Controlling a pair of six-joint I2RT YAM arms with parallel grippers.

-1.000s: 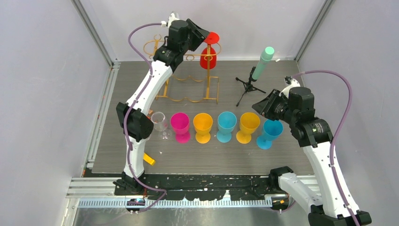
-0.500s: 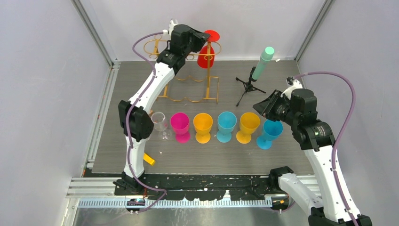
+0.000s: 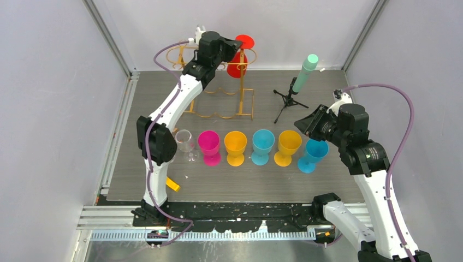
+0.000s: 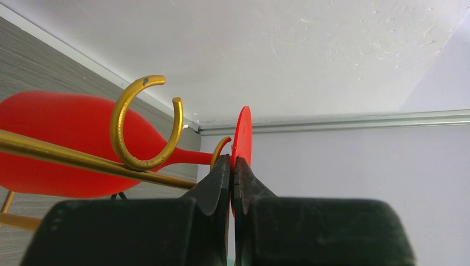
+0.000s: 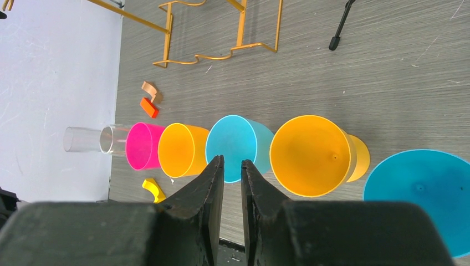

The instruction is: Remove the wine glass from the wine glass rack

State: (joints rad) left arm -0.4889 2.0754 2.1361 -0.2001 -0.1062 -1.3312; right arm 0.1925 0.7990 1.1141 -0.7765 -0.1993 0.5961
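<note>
Here, the left gripper point(image 4: 232, 166) was pinched shut on the disc foot of the red plastic wine glass point(image 4: 61, 141), hanging bowl-down from the top rail of the gold wire wine glass rack point(image 4: 117, 124); its stem likely needed sliding level out through the loop's gap.

gold rack point(image 4: 116, 124) hook crossing red wine glass point(image 4: 61, 144) stem, wall point(image 3: 295, 27) close behind

Left arm point(image 3: 174, 103) reaches far forward, your left tool point(image 4: 231, 166) pinched shut on the wine glass point(image 4: 55, 116) foot | right arm point(image 3: 377, 180) bent, your right tool point(image 5: 232, 166) slightly parted, empty.
</note>
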